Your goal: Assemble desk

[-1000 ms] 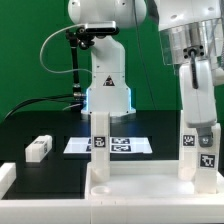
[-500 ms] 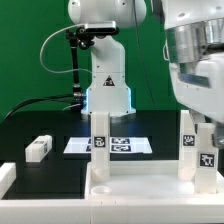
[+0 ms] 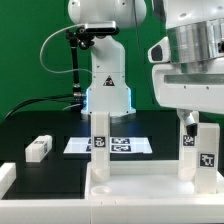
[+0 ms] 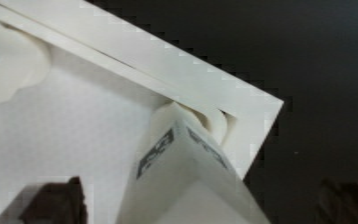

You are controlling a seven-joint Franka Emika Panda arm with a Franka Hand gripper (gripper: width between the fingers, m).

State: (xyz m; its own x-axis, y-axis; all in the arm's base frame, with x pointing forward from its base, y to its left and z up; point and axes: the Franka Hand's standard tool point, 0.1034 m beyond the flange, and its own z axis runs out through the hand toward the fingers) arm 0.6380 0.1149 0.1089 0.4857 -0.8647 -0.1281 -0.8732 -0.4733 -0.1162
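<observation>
The white desk panel (image 3: 130, 188) lies flat at the front of the exterior view. Three tagged legs stand upright in its corners: one on the exterior view's left (image 3: 100, 148) and two on the right (image 3: 188, 142) (image 3: 207, 156). A fourth leg (image 3: 38, 148) lies loose on the black table. My gripper (image 3: 192, 116) hangs just above the right legs. In the wrist view the gripper (image 4: 197, 206) is open, its dark fingers (image 4: 51, 200) wide apart on either side of an upright leg (image 4: 201, 160) seated in a corner socket of the panel (image 4: 87, 110), touching nothing.
The marker board (image 3: 125, 146) lies flat behind the panel. The arm's white base (image 3: 108, 85) stands at the back with black cables to its left. A white rail (image 3: 5, 178) runs along the front left edge of the table.
My gripper has opened wider and turned in place above the right legs, and the wide hand now fills the upper right. The legs stay upright in the panel.
</observation>
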